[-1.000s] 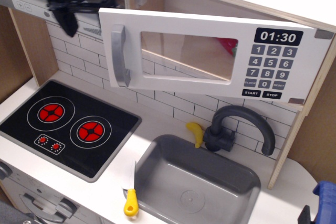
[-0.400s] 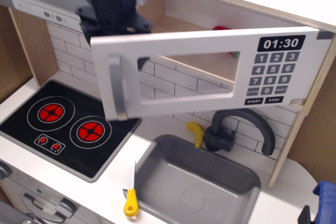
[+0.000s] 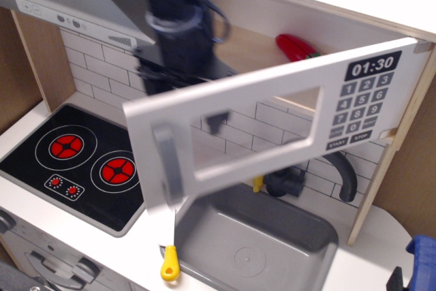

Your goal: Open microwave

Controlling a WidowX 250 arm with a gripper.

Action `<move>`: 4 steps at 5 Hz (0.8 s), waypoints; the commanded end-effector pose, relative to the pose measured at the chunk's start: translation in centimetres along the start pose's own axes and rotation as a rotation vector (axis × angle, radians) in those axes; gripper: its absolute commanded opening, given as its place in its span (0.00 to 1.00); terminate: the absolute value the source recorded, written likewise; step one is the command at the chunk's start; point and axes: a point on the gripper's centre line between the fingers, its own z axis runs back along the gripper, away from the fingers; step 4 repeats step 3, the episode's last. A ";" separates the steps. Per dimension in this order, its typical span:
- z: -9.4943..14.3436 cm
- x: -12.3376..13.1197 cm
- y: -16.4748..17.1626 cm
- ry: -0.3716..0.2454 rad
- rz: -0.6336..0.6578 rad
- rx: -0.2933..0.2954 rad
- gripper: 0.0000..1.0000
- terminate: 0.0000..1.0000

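The microwave point(image 3: 320, 39) sits in the upper right of the frame, built of pale wood, and its white door point(image 3: 272, 127) stands well swung out toward the lower left, hinged at the right edge by the black keypad point(image 3: 360, 103) whose clock reads 01:30. The grey vertical handle point(image 3: 167, 168) is at the door's free end, blurred, low in the centre-left. Through the gap above the door a red object point(image 3: 294, 46) shows inside the cavity. The dark gripper point(image 3: 180, 66) is behind the door's upper left edge, also blurred; whether its fingers are spread or closed, or touching the door's back, I cannot tell. Judging by this, the opening step is nearly done: the door is clear of the cavity front. The next move seems to call for pushing the free edge a little farther out along the hinge arc, then drawing clear without catching the door. Below lie the grey sink point(image 3: 259, 236), the black faucet point(image 3: 340, 175) and the stove top point(image 3: 88, 161) on the counter point(image 3: 146, 247).
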 end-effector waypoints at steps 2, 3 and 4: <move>1.6 -2.1 -4.9 0.010 -0.097 -0.023 1.00 0.00; 1.6 -2.1 -4.9 0.010 -0.097 -0.023 1.00 1.00; 1.6 -2.1 -4.9 0.010 -0.097 -0.023 1.00 1.00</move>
